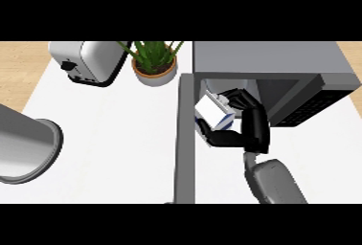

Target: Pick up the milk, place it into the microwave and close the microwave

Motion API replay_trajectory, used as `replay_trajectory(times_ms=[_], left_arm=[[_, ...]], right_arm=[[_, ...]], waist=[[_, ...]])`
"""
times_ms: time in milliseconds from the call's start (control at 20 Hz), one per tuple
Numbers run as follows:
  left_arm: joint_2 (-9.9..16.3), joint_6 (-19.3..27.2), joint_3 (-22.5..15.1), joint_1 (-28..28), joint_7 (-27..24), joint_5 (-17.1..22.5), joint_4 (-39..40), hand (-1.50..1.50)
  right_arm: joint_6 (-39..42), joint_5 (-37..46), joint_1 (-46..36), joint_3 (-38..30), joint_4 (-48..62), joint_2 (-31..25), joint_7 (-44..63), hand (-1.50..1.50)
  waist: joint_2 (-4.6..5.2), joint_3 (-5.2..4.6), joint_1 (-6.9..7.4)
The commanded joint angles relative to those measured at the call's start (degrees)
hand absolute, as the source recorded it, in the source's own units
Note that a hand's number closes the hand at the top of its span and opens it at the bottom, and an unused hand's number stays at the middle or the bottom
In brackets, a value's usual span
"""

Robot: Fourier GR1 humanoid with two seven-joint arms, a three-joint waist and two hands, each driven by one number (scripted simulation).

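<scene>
A: Where was the milk point(212, 109)?

B: The milk, a white carton with blue on its lower side, was held in the right hand point(240, 119). The fingers curled over the carton's far side and the thumb closed under its near side. The carton was tilted and sat at the mouth of the microwave point(283, 64), just beyond the palm.

A: Was it already inside?

B: That could not be confirmed. The carton overlapped the front opening, but whether it rested on the oven floor was not visible. Judged from this, the placing step was in hand and not yet finished.

A: And the door?

B: The microwave door point(185, 139) stood open, edge-on, immediately to the left of the hand and running back toward the robot. The left hand did not appear in the view.

A: What did the next move call for?

B: Probably a short advance of the hand into the cavity, setting the carton upright, then release. The hand would need to withdraw clear of the opening before the door could be swung shut.

A: Anything else nearby?

B: Farther left of the hand stood a potted plant point(154, 60) and a toaster point(88, 62), both well apart from the work.
</scene>
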Motion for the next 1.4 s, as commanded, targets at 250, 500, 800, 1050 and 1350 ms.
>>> replay_trajectory(times_ms=[250, 500, 800, 1050, 1350], left_arm=[[3.8, -2.2, 4.3, -1.7, 2.8, 4.4, 1.3, -1.5], [1.9, -3.0, 3.6, -2.3, -0.4, 0.3, 3.2, -1.5], [1.2, -1.2, 2.4, -4.6, 2.6, 0.8, 2.3, -1.5], [2.0, -3.9, 2.6, -5.0, 1.6, 1.3, 5.3, -1.5], [1.6, -1.7, 1.6, -9.5, 1.8, -1.1, 7.5, -1.5]], right_arm=[[1.2, -3.9, -16.1, -12.0, 28.1, 0.4, -9.8, 1.5], [5.7, -4.7, -18.5, -13.9, 34.5, -1.7, -15.6, 1.5], [4.6, -2.6, -25.5, -17.6, 47.8, -2.9, -26.6, 1.5], [0.5, -0.7, -32.6, -19.5, 57.1, -2.6, -30.8, 1.5], [-9.2, 6.2, -37.5, -16.2, 63.0, -3.8, -31.3, 1.5]], waist=[[0.44, 0.0, 0.97], [0.48, -0.01, 1.13], [0.73, 0.04, 1.68], [0.97, 0.04, 2.29], [1.27, 0.0, 2.47]])
